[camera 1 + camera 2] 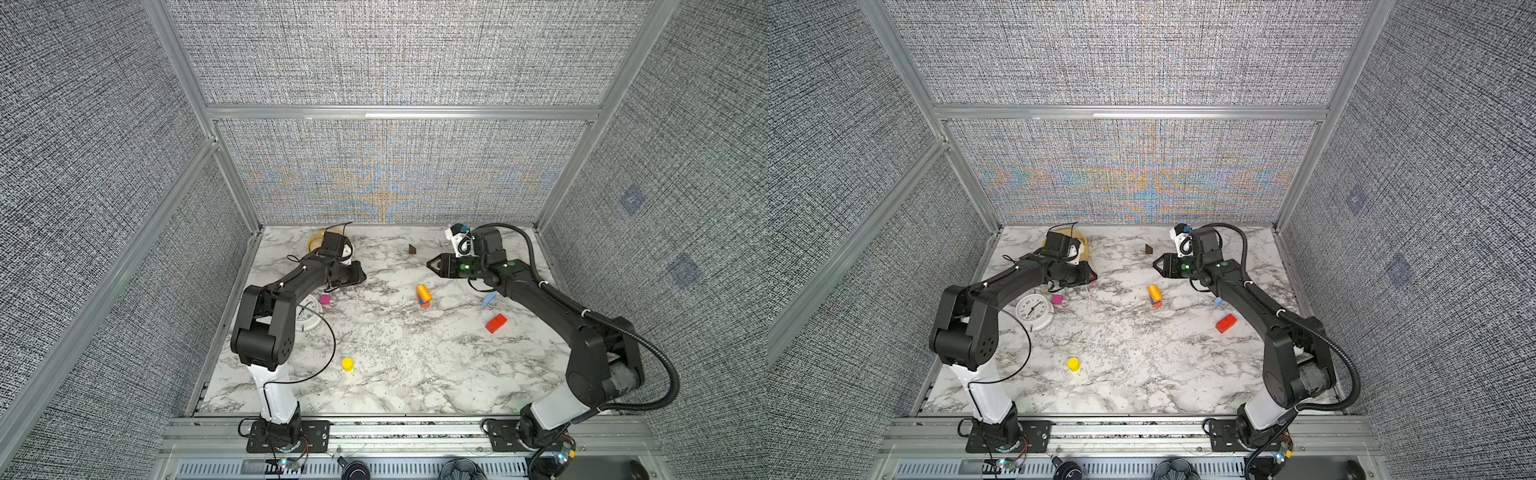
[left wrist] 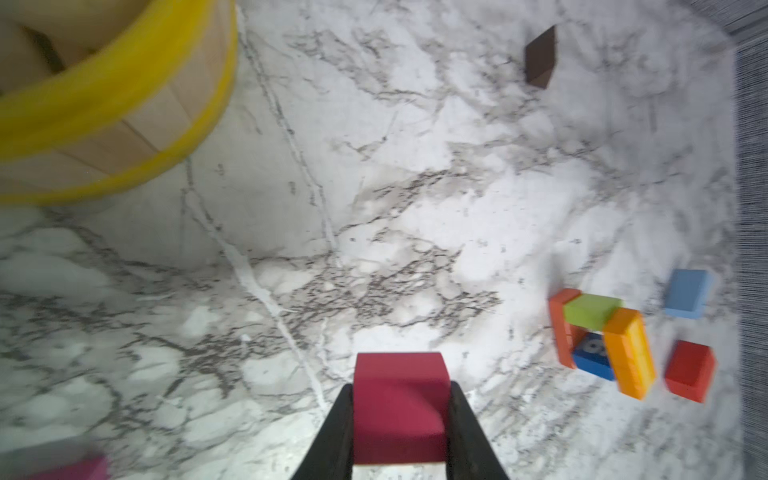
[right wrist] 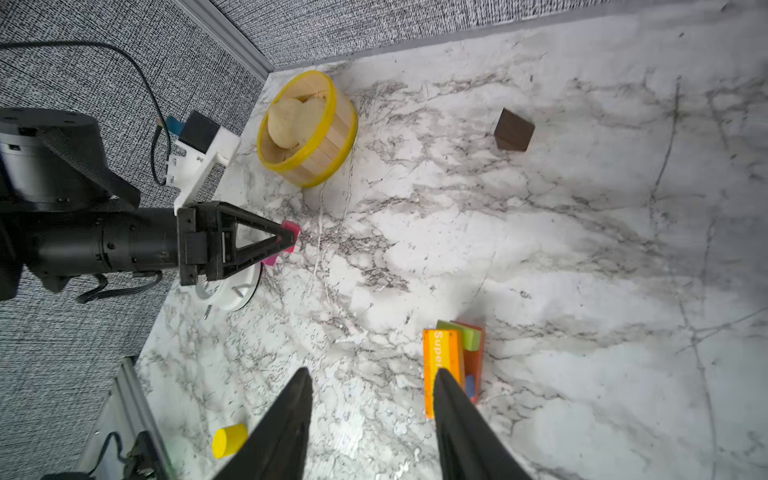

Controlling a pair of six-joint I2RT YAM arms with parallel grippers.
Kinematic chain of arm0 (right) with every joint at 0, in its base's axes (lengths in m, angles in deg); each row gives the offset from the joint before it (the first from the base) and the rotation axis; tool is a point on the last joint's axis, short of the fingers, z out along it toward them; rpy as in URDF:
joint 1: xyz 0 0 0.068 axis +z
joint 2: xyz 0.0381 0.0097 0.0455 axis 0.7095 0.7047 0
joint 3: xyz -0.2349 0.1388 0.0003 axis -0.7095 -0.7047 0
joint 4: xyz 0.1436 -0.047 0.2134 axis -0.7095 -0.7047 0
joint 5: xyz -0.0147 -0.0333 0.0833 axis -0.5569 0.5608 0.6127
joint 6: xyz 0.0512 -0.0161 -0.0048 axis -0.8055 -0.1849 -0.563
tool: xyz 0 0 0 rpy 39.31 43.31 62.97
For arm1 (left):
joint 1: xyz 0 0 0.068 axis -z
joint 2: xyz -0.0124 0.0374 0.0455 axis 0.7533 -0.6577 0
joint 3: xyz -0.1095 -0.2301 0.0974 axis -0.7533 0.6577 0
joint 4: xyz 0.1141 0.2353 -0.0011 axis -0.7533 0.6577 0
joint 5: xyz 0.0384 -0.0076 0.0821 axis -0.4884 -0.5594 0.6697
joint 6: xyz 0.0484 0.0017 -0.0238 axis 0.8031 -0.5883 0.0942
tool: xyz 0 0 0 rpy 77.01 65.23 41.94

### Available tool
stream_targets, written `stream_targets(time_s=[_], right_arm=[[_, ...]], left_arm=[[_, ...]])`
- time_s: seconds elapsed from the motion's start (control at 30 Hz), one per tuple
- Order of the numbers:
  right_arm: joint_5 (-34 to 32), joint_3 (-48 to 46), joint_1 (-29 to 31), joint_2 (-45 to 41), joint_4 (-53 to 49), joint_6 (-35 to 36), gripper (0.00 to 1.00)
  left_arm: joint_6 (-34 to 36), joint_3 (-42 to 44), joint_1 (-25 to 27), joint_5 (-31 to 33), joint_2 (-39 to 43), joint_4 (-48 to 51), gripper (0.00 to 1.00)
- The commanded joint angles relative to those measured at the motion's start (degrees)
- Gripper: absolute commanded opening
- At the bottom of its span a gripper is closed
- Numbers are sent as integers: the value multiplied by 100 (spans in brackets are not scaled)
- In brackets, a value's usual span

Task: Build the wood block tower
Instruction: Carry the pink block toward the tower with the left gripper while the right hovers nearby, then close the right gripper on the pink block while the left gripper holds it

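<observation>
Carry step: left gripper (image 2: 400, 385) is clamped on a pink block (image 2: 399, 419) near the clock (image 1: 1034, 311), right gripper (image 3: 372, 372) hangs empty, jaws apart, by the low tower (image 1: 424, 296) mid-table; next probably calls for carrying pink across and setting it squarely on top without toppling anything.

**Bystanders on the marble**

A round wooden basket (image 3: 328, 153) with yellow rims stands near the far left corner of the white marble table (image 1: 395, 353), holding pale buns (image 3: 291, 120). A white clock (image 1: 1034, 311) sits nearer along the left edge, dial visible from above. Grey woven walls (image 1: 374, 54) in an aluminium frame (image 1: 399, 112) enclose everything.
</observation>
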State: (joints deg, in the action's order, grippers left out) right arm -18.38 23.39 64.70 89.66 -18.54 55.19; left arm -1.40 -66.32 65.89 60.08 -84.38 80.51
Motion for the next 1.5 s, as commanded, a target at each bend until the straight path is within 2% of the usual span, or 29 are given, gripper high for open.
stream_targets(time_s=[0.0, 0.17, 0.3, 0.43, 0.57, 0.73, 1.0, 1.47], right_arm=[[74, -436, 82, -271, 834, -568, 45], [-901, -1716, 535, -878, 2869, -744, 45], [-1418, -2332, 950, -890, 4456, -643, 46], [-1504, -2483, 1159, -426, 5652, -592, 46], [-1715, -2496, 1249, -57, 6379, -646, 46], [-1940, -2536, 1284, 356, 7361, -614, 46], [-1930, -2217, 1276, 861, 7785, -591, 41], [-1863, -1650, 1149, 1446, 7722, -893, 37]], left_arm=[[-994, 197, 8, -790, 177, -1056, 29], [-2093, 354, 195, -885, 383, -2094, 29], [-2835, 287, 412, -671, 434, -2600, 29], [-3452, 130, 620, -593, 377, -2972, 29], [-3667, -46, 884, -234, 434, -2772, 29], [-4354, 29, 952, -216, 355, -3074, 29], [-4699, 105, 992, -180, 281, -3445, 27], [-4848, -108, 1022, -378, -57, -3786, 25]])
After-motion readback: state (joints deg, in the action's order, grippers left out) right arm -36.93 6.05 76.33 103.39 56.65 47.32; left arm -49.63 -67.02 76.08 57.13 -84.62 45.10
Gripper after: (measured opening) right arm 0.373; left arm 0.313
